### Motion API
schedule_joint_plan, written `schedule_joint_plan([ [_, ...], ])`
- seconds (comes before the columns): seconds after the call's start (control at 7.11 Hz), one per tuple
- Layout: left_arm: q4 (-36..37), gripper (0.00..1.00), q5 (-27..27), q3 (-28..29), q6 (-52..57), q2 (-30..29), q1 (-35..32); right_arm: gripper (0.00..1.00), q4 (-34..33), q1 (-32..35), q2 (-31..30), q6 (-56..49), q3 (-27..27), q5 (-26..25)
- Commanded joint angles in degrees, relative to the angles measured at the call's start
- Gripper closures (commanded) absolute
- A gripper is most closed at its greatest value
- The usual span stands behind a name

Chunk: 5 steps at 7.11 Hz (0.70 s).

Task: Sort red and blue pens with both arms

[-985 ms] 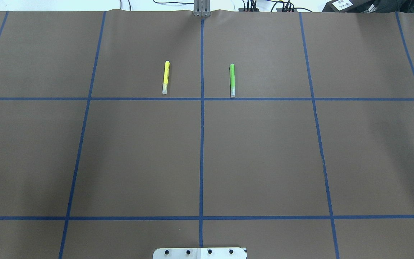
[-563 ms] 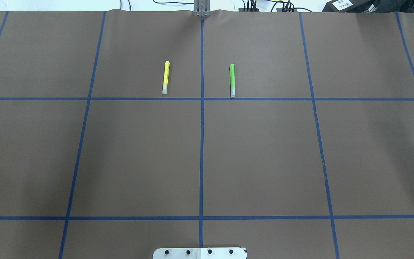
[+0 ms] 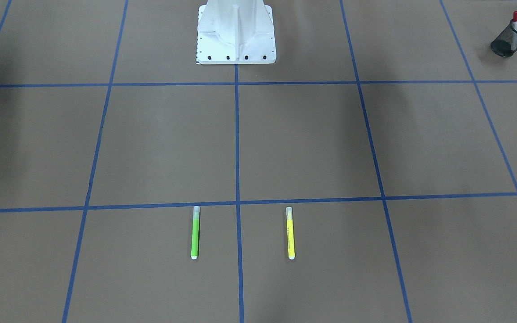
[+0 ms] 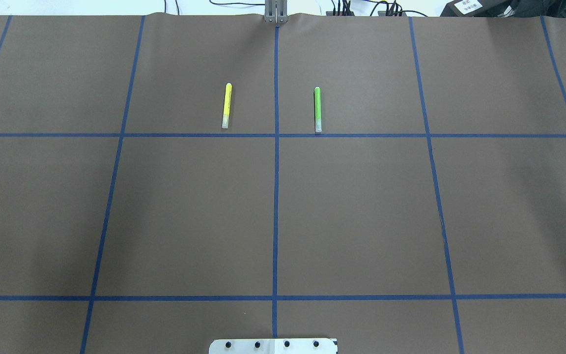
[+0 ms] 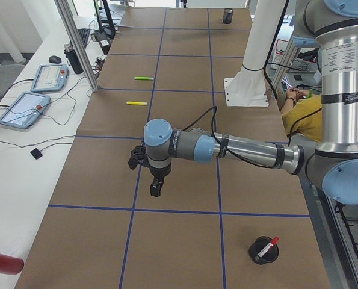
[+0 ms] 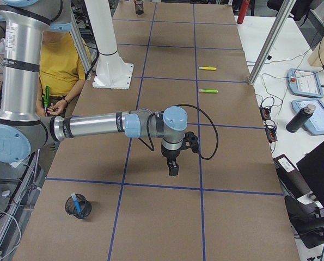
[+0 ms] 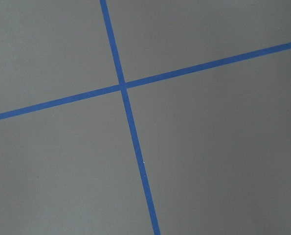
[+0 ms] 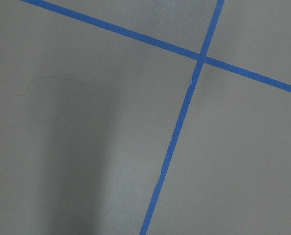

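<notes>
The red pen (image 3: pixel 515 26) stands in a black mesh cup (image 3: pixel 505 44) at the table's end on my left; it shows again as the red pen (image 5: pixel 266 247) in the exterior left view. The blue pen (image 6: pixel 80 210) leans in another mesh cup (image 6: pixel 76 205) at the end on my right. My left gripper (image 5: pixel 156 188) hangs over a blue tape line with its fingers pointing down. My right gripper (image 6: pixel 173 168) hangs the same way over the brown mat. Each shows only in a side view, so I cannot tell whether it is open or shut. Both wrist views show only mat and tape.
A yellow marker (image 4: pixel 226 105) and a green marker (image 4: pixel 318 109) lie parallel on the far middle squares, either side of the centre tape line. The white pedestal (image 3: pixel 236 31) stands at the robot's edge. A person in a yellow shirt (image 6: pixel 58 60) sits behind it.
</notes>
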Motion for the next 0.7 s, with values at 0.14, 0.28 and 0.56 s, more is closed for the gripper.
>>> schedule_joint_plan([
  [0.14,0.03,0.0,0.07,0.09,0.0,0.0,0.0,0.0,0.0,0.0,0.0,0.15,-0.04,0.06],
  [0.28,0.03,0.0,0.07,0.09,0.0,0.0,0.0,0.0,0.0,-0.09,0.0,0.15,-0.13,0.06],
  [0.56,0.03,0.0,0.15,0.09,0.0,0.0,0.61,0.0,0.0,-0.09,0.0,0.15,-0.22,0.06],
])
